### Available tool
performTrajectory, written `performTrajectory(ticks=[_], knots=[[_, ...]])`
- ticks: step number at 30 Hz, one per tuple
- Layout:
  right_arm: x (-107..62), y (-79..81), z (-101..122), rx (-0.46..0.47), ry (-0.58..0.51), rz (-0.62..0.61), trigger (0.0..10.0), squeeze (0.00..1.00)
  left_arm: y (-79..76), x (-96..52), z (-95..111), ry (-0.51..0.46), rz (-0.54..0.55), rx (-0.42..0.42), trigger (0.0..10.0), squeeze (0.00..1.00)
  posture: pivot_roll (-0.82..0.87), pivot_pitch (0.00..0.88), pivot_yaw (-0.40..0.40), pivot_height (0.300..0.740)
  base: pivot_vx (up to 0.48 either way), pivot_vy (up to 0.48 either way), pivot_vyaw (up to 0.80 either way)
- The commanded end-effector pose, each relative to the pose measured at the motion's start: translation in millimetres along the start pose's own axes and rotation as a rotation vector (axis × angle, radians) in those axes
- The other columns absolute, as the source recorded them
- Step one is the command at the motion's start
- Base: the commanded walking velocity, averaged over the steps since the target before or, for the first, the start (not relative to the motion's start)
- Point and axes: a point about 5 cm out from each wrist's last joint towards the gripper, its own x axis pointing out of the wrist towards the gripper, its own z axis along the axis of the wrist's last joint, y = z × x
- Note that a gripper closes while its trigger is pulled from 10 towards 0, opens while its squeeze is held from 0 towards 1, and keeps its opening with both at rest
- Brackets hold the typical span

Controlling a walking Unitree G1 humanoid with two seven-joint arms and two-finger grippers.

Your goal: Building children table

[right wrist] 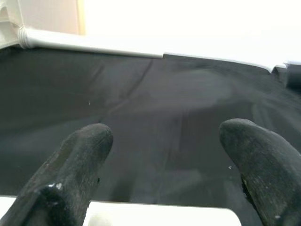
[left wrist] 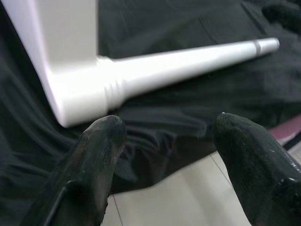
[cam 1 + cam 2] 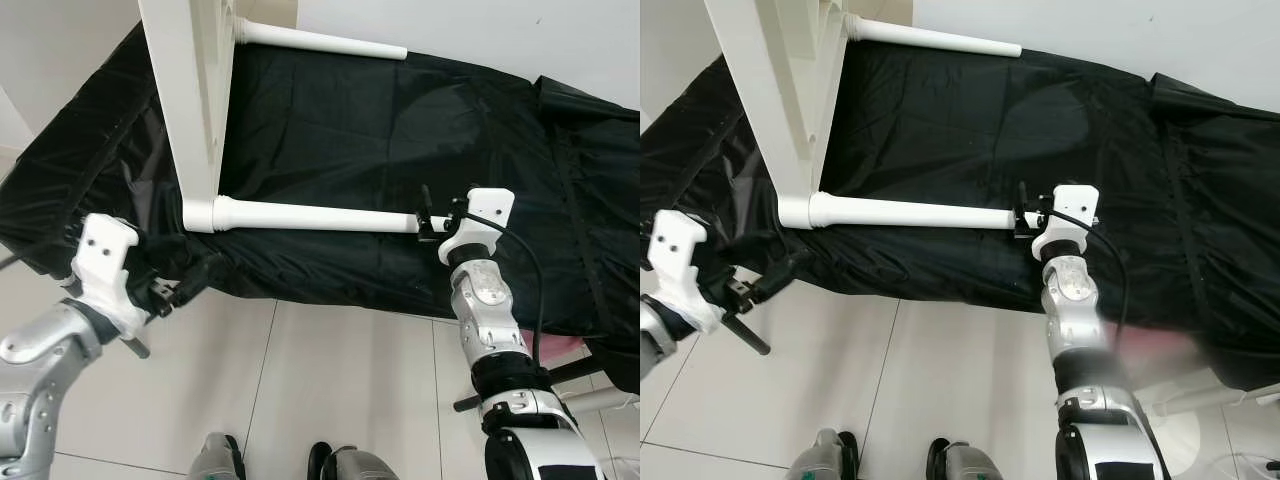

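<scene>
in the left eye view a white table lies tipped on its side on a black sheet, its top edge-on and running up and away. two legs stick out sideways toward the robot's right, their long axes nearly level: the near leg starts at the lower corner and tapers to a tip right at the right gripper, and the far leg sits higher up, close to the wall. the left gripper hangs just below and to the left of the table's lower corner, over the sheet's edge above the tiled floor. in the right eye view the same layout shows, with the right gripper's fingers at the near leg's tip. in the left wrist view the left fingers are spread apart with nothing between them, the table corner and near leg just beyond them, the leg pointing away to its thin end. in the right wrist view the right fingers stand apart, a white leg end low between them, and i cannot tell whether they touch it.
</scene>
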Motion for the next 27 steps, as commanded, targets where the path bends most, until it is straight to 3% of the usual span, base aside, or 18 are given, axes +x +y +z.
performTrajectory(ticks=[1,4,5,14,17,21,24,27], knots=[[2.2,-8.8,-7,0.011,0.069,0.001,10.0,0.00,-17.8,3.7,-10,0.051,-0.212,0.029,10.0,0.00,0.09,0.160,-0.106,0.740,0.000,0.000,0.00],[8.8,-10.7,-11,0.020,0.148,0.049,10.0,0.00,-27.5,9.3,-17,0.084,-0.245,0.071,10.0,0.00,0.09,0.159,-0.102,0.740,0.000,0.000,0.00],[13.7,-8.6,-15,0.052,0.247,0.124,10.0,0.00,-35.0,13.9,-18,0.089,-0.277,0.088,10.0,0.00,0.09,0.160,-0.100,0.740,0.000,0.000,0.00],[20.4,-9.1,-18,0.105,0.359,0.222,10.0,0.00,-51.7,21.7,-21,0.092,-0.344,0.109,10.0,0.00,0.08,0.163,-0.093,0.740,0.000,0.000,0.00],[23.1,-9.1,-18,0.184,0.433,0.283,10.0,0.00,-62.6,27.7,-20,0.075,-0.370,0.118,10.0,0.00,0.08,0.173,-0.098,0.740,0.000,0.000,0.00],[23.4,-10.2,-18,0.215,0.478,0.309,10.0,0.00,-65.2,30.0,-20,0.064,-0.373,0.129,10.0,0.00,0.08,0.174,-0.098,0.740,0.000,0.000,0.00],[16.3,-14.2,-26,0.259,0.612,0.331,10.0,0.00,-64.1,31.3,-20,0.060,-0.362,0.141,10.0,0.00,0.07,0.182,-0.097,0.740,0.000,0.000,0.00],[13.1,-17.6,-29,0.309,0.650,0.321,10.0,0.00,-64.0,31.6,-20,0.060,-0.360,0.147,10.0,0.00,0.07,0.185,-0.096,0.740,0.000,0.000,0.00]])
